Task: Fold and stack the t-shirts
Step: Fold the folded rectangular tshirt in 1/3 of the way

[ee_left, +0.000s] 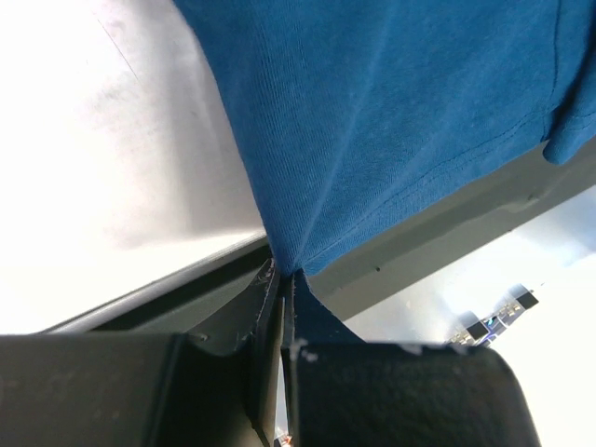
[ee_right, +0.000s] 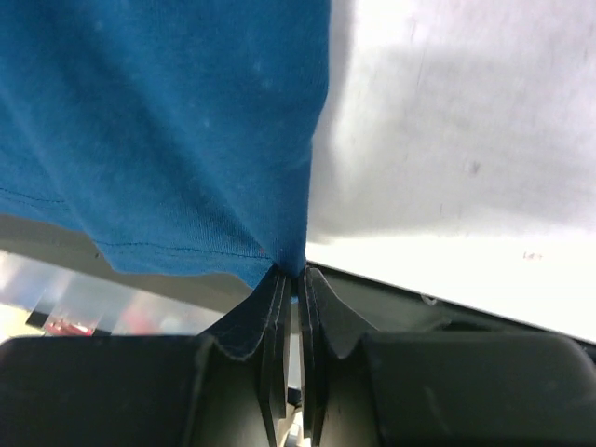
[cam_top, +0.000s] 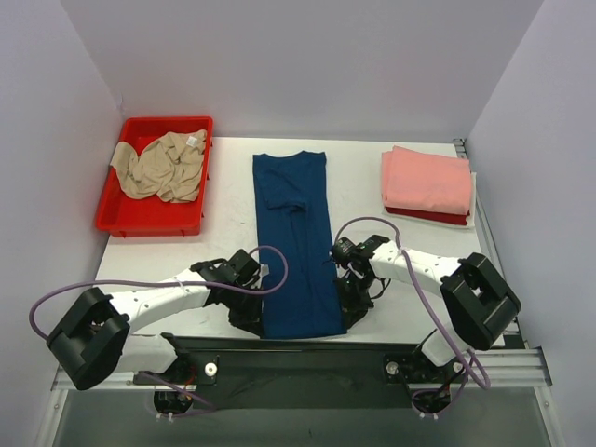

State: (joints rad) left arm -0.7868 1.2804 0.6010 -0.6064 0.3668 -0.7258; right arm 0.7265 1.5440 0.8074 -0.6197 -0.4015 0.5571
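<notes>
My left tool (ee_left: 282, 279) and right tool (ee_right: 293, 275) each pinch a lower corner of the navy t-shirt (cam_top: 296, 244), a long part-folded strip at frame centre on the tabletop (cam_top: 228, 200). The pink and red t-shirts (cam_top: 426, 182) lie folded and stacked at upper right. The beige t-shirt (cam_top: 163, 166) sits crumpled in the red bin (cam_top: 116, 222) at upper left, not yet folded.

The left arm (cam_top: 163, 300) and right arm (cam_top: 424, 270) stretch low and inward. The left gripper (ee_left: 282, 279) and right gripper (ee_right: 296, 275) each pinch a near corner of the shirt (cam_top: 296, 233), jaws closed tight.
</notes>
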